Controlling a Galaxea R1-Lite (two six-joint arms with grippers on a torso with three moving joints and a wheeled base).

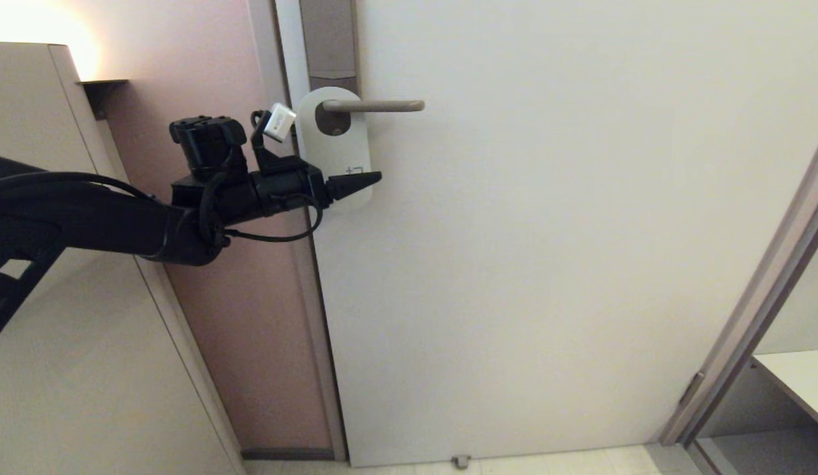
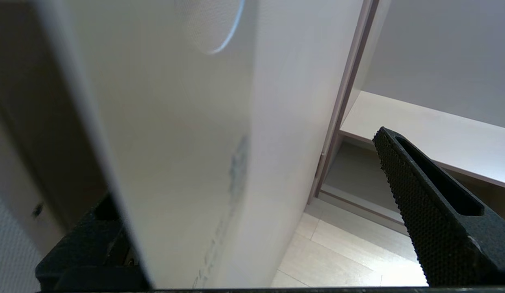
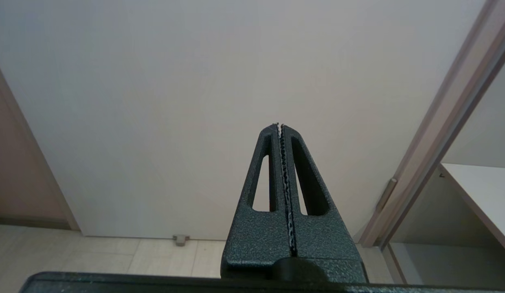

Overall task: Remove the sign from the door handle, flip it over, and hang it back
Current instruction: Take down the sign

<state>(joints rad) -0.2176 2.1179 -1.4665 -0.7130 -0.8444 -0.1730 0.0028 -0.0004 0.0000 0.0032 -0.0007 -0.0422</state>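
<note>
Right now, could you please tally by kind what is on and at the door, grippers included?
White oblong door sign with oval hole: 1
Slim beige-bronze metal door handle: 1
Black robot grippers: 2, left gripper open at the sign, right gripper shut, parked
Total: 4

L arm reaches in from the left, roughly level, wrist pointing right. Left gripper (image 1: 359,183) at mid-height, jaws spread wide, one finger (image 2: 431,211) clear to one side. Right gripper (image 3: 280,127) parked low, fingers pressed together, holding nothing.
</note>
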